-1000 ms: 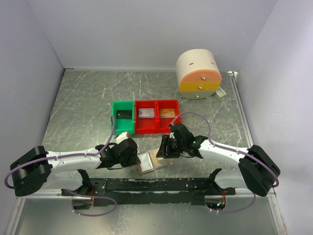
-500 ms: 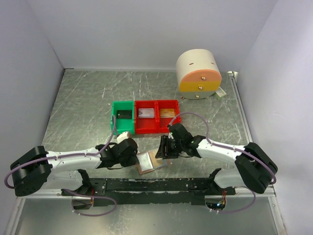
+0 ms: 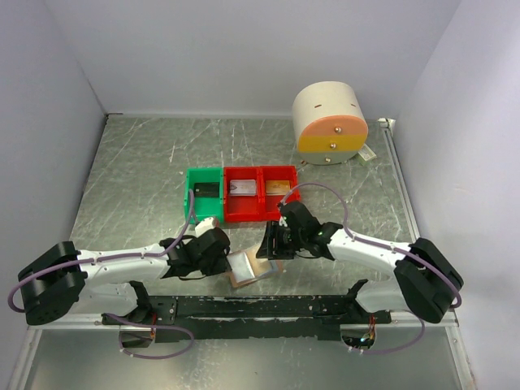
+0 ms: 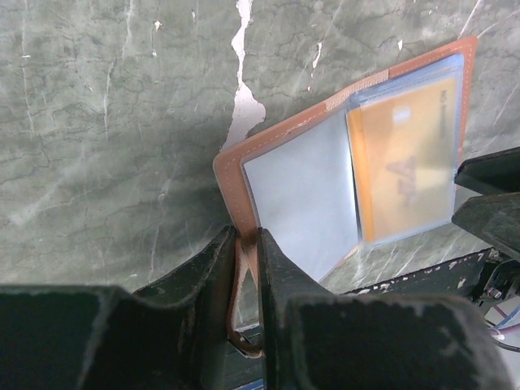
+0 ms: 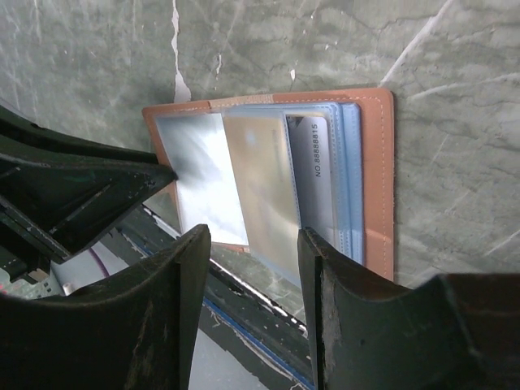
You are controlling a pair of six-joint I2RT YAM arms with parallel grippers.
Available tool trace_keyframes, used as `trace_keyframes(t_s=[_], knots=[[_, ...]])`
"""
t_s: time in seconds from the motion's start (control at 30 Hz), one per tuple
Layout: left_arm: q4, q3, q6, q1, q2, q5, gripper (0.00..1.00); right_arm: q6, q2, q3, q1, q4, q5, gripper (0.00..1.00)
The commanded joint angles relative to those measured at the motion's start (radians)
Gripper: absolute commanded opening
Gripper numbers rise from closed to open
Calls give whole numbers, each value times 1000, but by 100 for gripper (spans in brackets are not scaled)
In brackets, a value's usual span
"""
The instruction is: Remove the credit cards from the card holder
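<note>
The card holder (image 3: 246, 268) lies open by the middle of the worktop's (image 3: 138, 179) near edge. It is tan-brown leather with a stitched rim, a pale blue-grey lining and glossy clear sleeves. A flat gold-brown card (image 4: 404, 166) sits inside one sleeve. From my right wrist, a silver-grey card (image 5: 315, 175) with printed digits shows among the fanned sleeves. The worktop itself is grey-green with pale marbled veins.

My left gripper (image 4: 248, 244) has its black fingers pressed onto the leather edge of the holder's left flap, pinching it. My right gripper (image 5: 252, 244) hangs over the holder's right half with its jaws spread, and the sleeves show in the gap between them.

Both my arms lie low and stretched inward along the near edge, meeting at the holder.

Toward the centre of the worktop stand a green bin (image 3: 192, 180) and two red bins (image 3: 260, 213) of smooth plastic, each with a card lying flat inside.
</note>
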Motion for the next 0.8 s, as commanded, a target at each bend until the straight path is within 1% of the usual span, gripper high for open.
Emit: trace_keyframes(t_s=[0.0, 0.23, 0.47, 0.77], knots=[[-5, 28, 8, -7, -14, -25, 26, -21, 14, 38, 7, -17, 37, 48], [-10, 35, 12, -7, -6, -22, 26, -24, 55, 35, 8, -1, 26, 48], [-14, 42, 17, -7, 2, -24, 25, 33, 8, 3, 8, 81, -65, 48], [-8, 39, 18, -7, 2, -22, 24, 86, -22, -23, 7, 149, -135, 48]])
